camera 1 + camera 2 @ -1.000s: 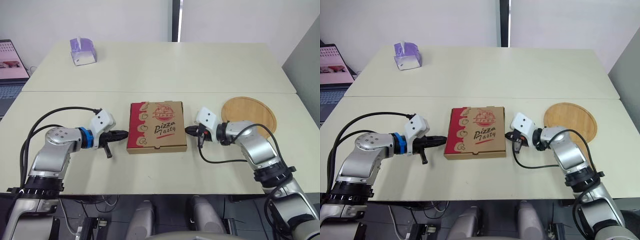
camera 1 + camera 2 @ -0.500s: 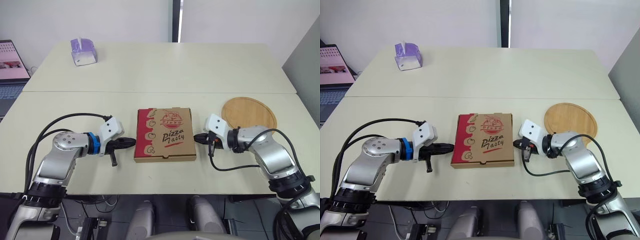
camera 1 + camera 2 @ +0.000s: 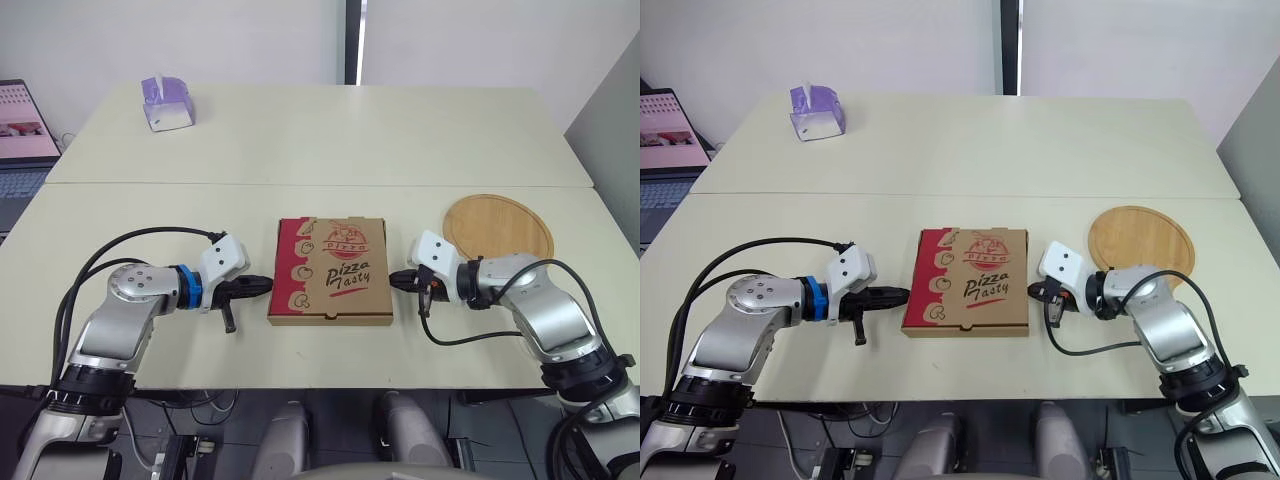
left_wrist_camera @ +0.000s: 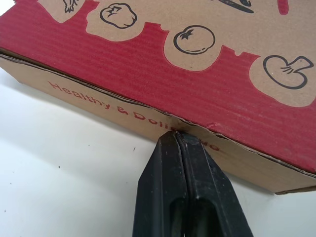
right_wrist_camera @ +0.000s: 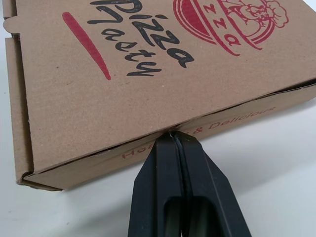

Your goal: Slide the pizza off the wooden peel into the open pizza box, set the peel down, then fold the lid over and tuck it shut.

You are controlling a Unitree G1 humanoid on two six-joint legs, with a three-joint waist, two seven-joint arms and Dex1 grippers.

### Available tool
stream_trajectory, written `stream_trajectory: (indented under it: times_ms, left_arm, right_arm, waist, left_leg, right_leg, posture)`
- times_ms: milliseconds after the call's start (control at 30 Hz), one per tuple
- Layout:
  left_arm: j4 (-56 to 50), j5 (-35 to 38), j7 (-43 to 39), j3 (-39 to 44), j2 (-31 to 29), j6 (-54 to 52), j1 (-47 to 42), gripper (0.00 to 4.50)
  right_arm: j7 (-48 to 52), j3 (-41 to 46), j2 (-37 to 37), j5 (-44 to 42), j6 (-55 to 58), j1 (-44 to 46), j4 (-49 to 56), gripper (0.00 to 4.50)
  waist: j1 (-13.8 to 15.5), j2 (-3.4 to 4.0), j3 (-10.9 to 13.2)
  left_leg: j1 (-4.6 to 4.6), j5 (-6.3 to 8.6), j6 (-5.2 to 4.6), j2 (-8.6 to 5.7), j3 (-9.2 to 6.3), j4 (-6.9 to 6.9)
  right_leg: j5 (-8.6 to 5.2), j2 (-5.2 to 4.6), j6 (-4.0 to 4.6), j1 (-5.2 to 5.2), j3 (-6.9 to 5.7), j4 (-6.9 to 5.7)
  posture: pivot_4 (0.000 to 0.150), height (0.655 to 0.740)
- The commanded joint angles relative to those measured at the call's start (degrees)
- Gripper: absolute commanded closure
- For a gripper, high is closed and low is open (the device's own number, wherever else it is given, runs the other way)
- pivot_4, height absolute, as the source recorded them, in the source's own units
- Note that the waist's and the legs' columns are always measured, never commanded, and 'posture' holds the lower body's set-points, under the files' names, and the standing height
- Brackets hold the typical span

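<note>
The pizza box (image 3: 331, 270) lies flat on the worktop (image 3: 300, 140) with its lid down, directly between the 2 tools. The left tool (image 3: 266, 286) meets its left wall and the right tool (image 3: 394, 279) its right wall. Each has its fingers pressed together on nothing, tips touching the lid seam. Both arms look equally near. The wooden peel (image 3: 498, 224) rests on the worktop past the right arm.

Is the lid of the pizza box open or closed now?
Closed. The pizza box lies flat with its printed lid on top, and both wrist views show the lid edge down against the side walls.
</note>
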State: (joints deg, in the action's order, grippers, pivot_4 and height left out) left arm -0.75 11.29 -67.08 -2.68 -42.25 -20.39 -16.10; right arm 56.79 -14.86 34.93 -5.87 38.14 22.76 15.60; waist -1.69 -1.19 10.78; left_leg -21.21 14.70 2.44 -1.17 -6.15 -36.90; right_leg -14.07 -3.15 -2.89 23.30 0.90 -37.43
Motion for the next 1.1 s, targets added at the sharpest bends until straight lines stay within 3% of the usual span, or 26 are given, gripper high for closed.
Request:
stream_trajectory:
  times_ms: [33,333,533,600,700,1000,1100]
  left_arm:
    - [-3.0,0.9,-1.3,-4.1,1.8,0.7,0.0,4.5]
    - [-2.3,0.5,-0.8,-3.4,1.3,0.3,-0.6,4.5]
    - [0.0,2.4,-0.2,2.6,-1.6,-0.1,-1.1,4.5]
    - [1.6,2.9,-0.3,5.1,-2.9,1.8,-1.0,4.5]
    - [5.1,5.7,0.0,10.6,-5.1,2.2,-1.5,3.92]
    - [12.2,11.1,0.5,22.4,-11.7,-0.9,-1.9,1.03]
    - [16.3,10.6,0.6,24.6,-15.2,-0.4,-2.5,0.03]
  right_arm:
    - [2.7,-2.3,-1.2,-4.0,-0.7,-0.2,4.6,4.48]
    - [1.9,-2.0,-1.1,-2.8,-1.4,-0.3,3.3,4.48]
    - [1.3,1.3,4.0,1.2,-13.7,-1.6,-2.4,4.48]
    - [0.7,4.3,5.1,0.8,-18.1,-1.6,-4.3,4.11]
    - [3.4,9.5,8.1,-2.9,-22.2,-2.3,-6.7,3.2]
    - [11.3,21.7,16.4,-11.2,-26.0,-0.8,-17.0,0.04]
    - [13.2,24.8,21.2,-12.3,-24.2,1.4,-22.2,0.0]
  waist:
    - [0.0,0.0,0.0]
    - [0.0,0.0,0.0]
    - [0.0,-0.01,0.0]
    - [0.0,-0.01,0.0]
    - [0.0,0.0,0.0]
    - [0.0,0.01,0.0]
    - [-0.1,0.05,0.1]
  left_leg:
    - [0.0,0.0,0.0,0.0,0.0,0.0]
    - [-0.01,0.0,0.0,0.01,0.01,0.02]
    - [-0.03,0.0,0.0,0.01,0.01,0.01]
    - [-0.06,0.0,0.0,0.03,0.02,0.0]
    - [-0.16,0.0,0.0,0.03,0.02,-0.01]
    - [-0.22,0.0,-0.01,0.04,0.01,0.0]
    - [-0.21,0.01,-0.01,0.04,0.02,0.0]
  right_leg:
    - [0.0,0.0,0.0,-0.02,0.0,0.04]
    - [0.01,0.01,0.01,-0.09,-0.01,0.23]
    - [0.0,0.0,-0.02,-0.09,-0.02,0.26]
    - [0.0,0.01,-0.02,-0.07,-0.02,0.27]
    - [0.03,0.01,0.03,0.02,-0.01,0.28]
    - [0.09,0.0,0.13,0.02,-0.05,0.35]
    - [0.09,0.0,0.12,0.02,-0.05,0.35]
  posture:
    - [0.15,0.74]
    - [0.15,0.74]
    - [0.15,0.74]
    - [0.15,0.74]
    - [0.15,0.74]
    - [0.15,0.74]
    - [0.15,0.74]
